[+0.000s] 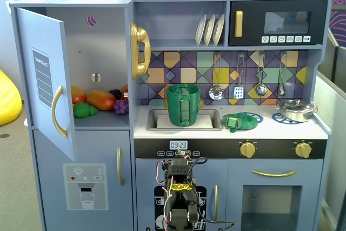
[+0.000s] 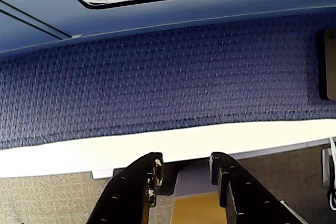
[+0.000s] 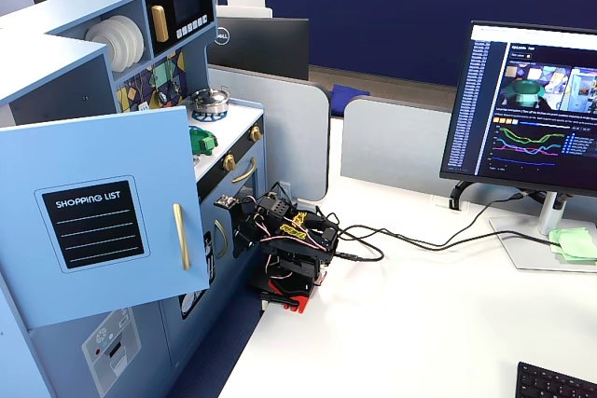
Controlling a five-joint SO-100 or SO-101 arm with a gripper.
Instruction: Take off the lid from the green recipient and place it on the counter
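My claw (image 2: 184, 169) hangs low in front of the toy kitchen, its two black fingers (image 2: 149, 177) apart with nothing between them; in the wrist view they frame a strip of white edge, with blue woven fabric beyond and the kitchen's blue front panel at the top. In a fixed view my arm (image 1: 180, 190) sits folded against the lower cabinet front, below the clock panel, with wires looped around it; in another fixed view the same arm (image 3: 284, 244) rests on the white worktop (image 3: 420, 323) beside the kitchen, cables trailing off toward a monitor (image 3: 527, 109). The green recipient (image 1: 183, 104) stands upright in the recessed sink (image 1: 213, 121), its mouth open and its ribbed strap handle facing the camera. The lid (image 1: 239, 121) lies off it, flat on the counter (image 1: 303, 128), just to the right of the sink as that view shows it, resting over a blue burner print. A silver pot (image 1: 295, 109) sits on the other burner print farther right, well apart from the lid. The fridge door (image 1: 46, 79) stands open on the left, showing toy fruit (image 1: 100, 100) on its shelf.
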